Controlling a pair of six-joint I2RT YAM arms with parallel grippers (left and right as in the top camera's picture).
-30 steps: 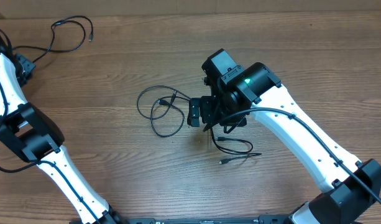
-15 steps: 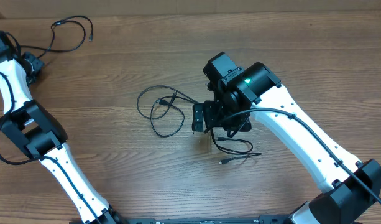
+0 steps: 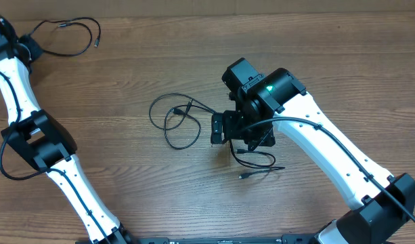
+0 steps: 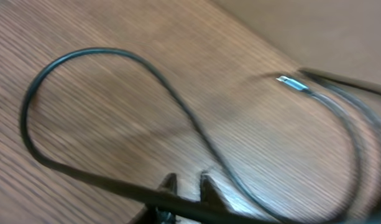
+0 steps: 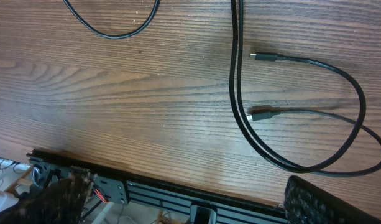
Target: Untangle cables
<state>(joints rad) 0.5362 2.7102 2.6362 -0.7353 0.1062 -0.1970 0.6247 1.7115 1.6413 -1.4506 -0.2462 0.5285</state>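
Cables point(image 3: 182, 122): limp, light tangle at desk point(image 3: 329, 54) centre, one cord point(image 3: 72, 30) apart at 10 o'clock. Right end effector point(image 3: 219, 127) spread wide over the tangle. Left end effector point(image 4: 187, 183) blurred, maybe pinching that cord, can't tell. Pinch mid-span, off the plugs.

I've got black cables point(image 5: 237, 93) looping across the wood table point(image 5: 115, 93), with two plug ends point(image 5: 260, 116) near mid-frame. The right gripper point(image 5: 187, 180) has its fingers spread wide, holding nothing.

Open table point(image 3: 342, 61) far right; cables point(image 3: 175, 110) sprawl mid-table beside right tool point(image 3: 239, 134).
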